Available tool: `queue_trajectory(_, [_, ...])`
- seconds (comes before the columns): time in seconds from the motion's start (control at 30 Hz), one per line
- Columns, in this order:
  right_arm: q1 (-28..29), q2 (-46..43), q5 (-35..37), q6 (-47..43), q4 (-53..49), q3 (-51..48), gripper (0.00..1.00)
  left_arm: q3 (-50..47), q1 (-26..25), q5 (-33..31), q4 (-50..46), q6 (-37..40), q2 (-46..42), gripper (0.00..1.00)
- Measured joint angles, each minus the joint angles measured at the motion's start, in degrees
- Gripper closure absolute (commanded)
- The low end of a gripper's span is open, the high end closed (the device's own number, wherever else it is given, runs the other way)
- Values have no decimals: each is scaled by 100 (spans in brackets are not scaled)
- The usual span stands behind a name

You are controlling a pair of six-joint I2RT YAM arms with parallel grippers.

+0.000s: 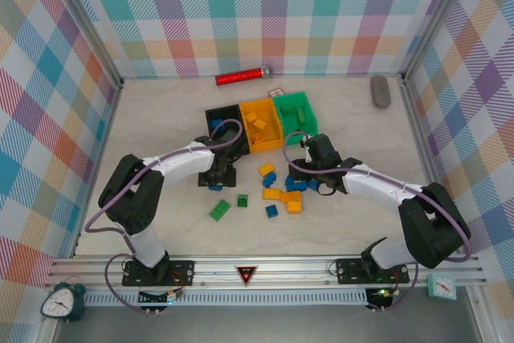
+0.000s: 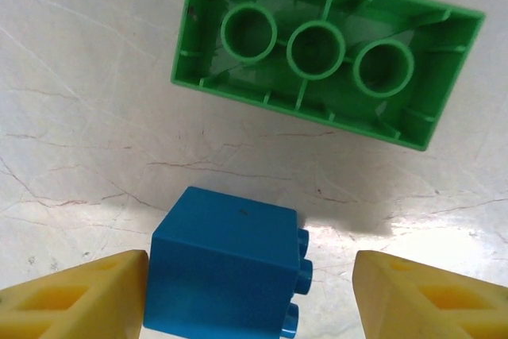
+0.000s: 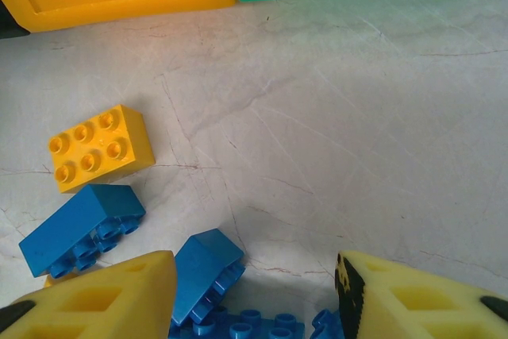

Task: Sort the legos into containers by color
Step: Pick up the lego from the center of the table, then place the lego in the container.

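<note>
Marble tabletop: blue lego inside spread left gripper, green lego beyond.

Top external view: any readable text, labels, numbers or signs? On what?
No legible words or numbers.
Symbol on the red triangular sign on the silver front rail: too small to read.
Dials of the green round alarm clock and the teal square clock: numerals too small.

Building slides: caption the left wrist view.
Open left gripper straddles a blue brick on its side; an upturned green brick lies beyond.
</note>
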Motion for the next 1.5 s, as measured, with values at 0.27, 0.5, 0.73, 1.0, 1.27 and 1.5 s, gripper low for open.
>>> queue_trajectory(0.27, [0,0,42,-2,0,0,44,-61,13,111,13,-42,15,52])
queue_trajectory(0.5, [0,2,44,-2,0,0,44,-59,17,109,-20,-66,-520,56])
queue_trajectory(0.73, [0,42,39,-2,0,0,43,566,17,-31,-46,-55,-1095,54])
queue_trajectory(1.0, [0,94,-9,-2,0,0,43,2081,66,-723,-170,127,-472,40])
queue_trajectory(1.27, [0,92,-35,0,2,0,43,2358,323,-662,-122,133,48,28])
queue_trajectory(1.5, [0,94,-70,2,17,0,43,957,310,-11,409,186,-868,29])
